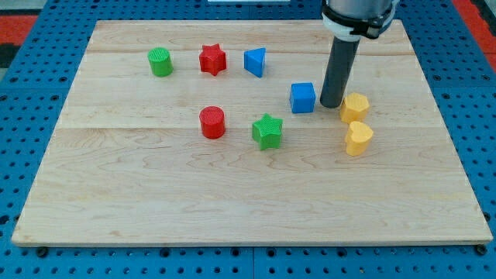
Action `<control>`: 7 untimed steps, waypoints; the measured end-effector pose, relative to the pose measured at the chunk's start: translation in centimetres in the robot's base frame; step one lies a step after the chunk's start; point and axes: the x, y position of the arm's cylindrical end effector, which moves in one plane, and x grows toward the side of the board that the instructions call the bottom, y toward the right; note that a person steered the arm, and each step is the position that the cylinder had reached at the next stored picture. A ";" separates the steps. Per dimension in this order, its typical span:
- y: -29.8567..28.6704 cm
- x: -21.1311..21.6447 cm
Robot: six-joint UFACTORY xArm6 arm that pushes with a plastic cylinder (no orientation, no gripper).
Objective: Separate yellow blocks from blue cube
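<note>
The blue cube (303, 98) sits right of the board's middle. My tip (331, 105) is on the board just to the cube's right, between it and the yellow hexagon block (355, 107). It is close to both; contact cannot be told. A yellow heart-shaped block (358, 138) lies just below the yellow hexagon, touching or nearly touching it. The dark rod rises from the tip toward the view's top.
A green cylinder (161, 62), a red star (212, 60) and a blue triangular block (256, 61) stand in a row near the view's top. A red cylinder (212, 122) and a green star (267, 131) sit near the middle. The wooden board (155, 201) lies on a blue pegboard.
</note>
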 end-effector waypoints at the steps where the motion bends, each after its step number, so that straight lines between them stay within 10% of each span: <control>1: 0.7 -1.1; 7: 6.5 7.7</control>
